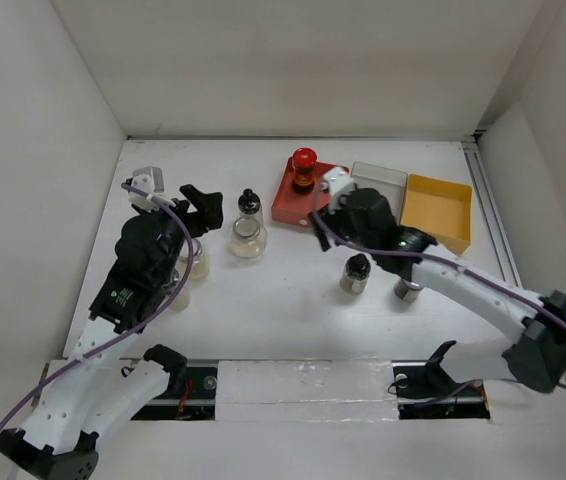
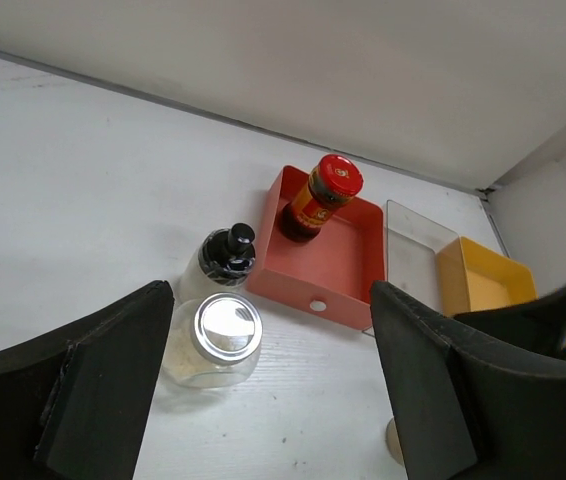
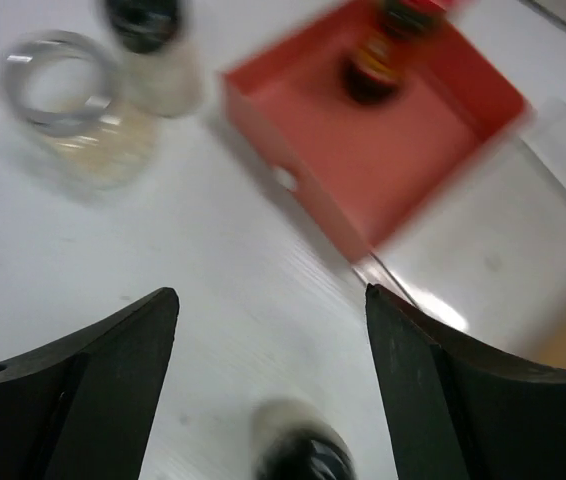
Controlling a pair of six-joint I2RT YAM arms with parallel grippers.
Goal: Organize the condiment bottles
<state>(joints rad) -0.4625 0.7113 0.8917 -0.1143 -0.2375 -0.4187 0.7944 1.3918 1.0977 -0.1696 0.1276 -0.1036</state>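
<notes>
A dark condiment bottle with a red lid [image 1: 304,170] [image 2: 321,197] stands in the red tray [image 1: 285,203]. On the table left of that tray are a black-knob shaker [image 1: 249,205] [image 2: 225,258] and a clear silver-lidded jar [image 1: 247,238] [image 2: 213,340]. Another black-capped shaker [image 1: 355,272] [image 3: 301,455] stands mid-table, and a jar [image 1: 406,290] shows partly under the right arm. Two pale jars [image 1: 194,263] are half hidden by the left arm. My left gripper [image 1: 201,205] [image 2: 273,400] is open, with the silver-lidded jar just ahead of its left finger. My right gripper [image 1: 321,222] [image 3: 273,380] is open and holds nothing; its view is blurred.
A clear tray [image 1: 378,180] [image 2: 410,255] and a yellow tray [image 1: 438,208] [image 2: 483,285] sit in a row right of the red tray, near the back wall. White walls close the table on three sides.
</notes>
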